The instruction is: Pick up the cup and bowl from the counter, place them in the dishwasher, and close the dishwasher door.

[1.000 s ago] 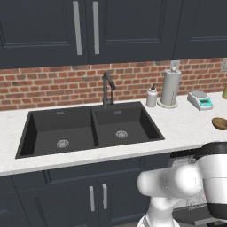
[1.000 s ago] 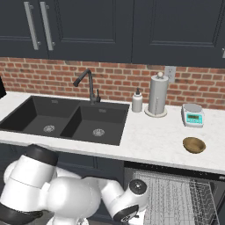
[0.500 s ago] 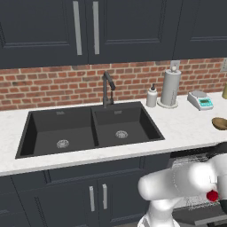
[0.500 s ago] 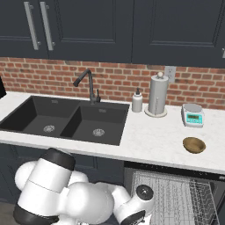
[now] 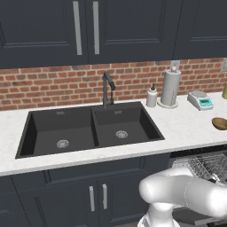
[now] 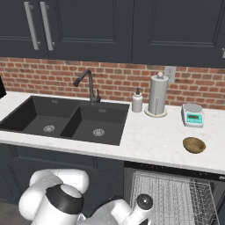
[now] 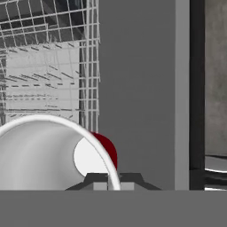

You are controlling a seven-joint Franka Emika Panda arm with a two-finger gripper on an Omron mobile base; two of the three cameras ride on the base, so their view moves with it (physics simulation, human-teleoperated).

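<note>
In the hand view my gripper (image 7: 114, 181) is shut on the rim of the red cup (image 7: 107, 150), whose pale inside fills the lower left. Beyond it lie the dishwasher's grey wire rack (image 7: 48, 66) and the flat grey dishwasher door (image 7: 142, 88) with its black strip (image 7: 196, 88). The brown bowl (image 6: 194, 144) sits on the white counter (image 6: 149, 136) near the right end, above the open dishwasher rack (image 6: 171, 197). From the left base view the bowl (image 5: 220, 123) is at the right edge and the rack (image 5: 204, 166) lies below it.
A black double sink (image 6: 66, 121) with a faucet (image 6: 90, 85) is set into the counter on the left. A white soap bottle (image 6: 137, 102), a paper-towel roll (image 6: 157, 94) and a small scale (image 6: 192, 115) stand along the brick wall. Dark cabinets hang above.
The arm has swung lower in front of the open dishwasher. The red cup, seen at the arm's end in the left base view half a second ago, is now out of sight in that view.
</note>
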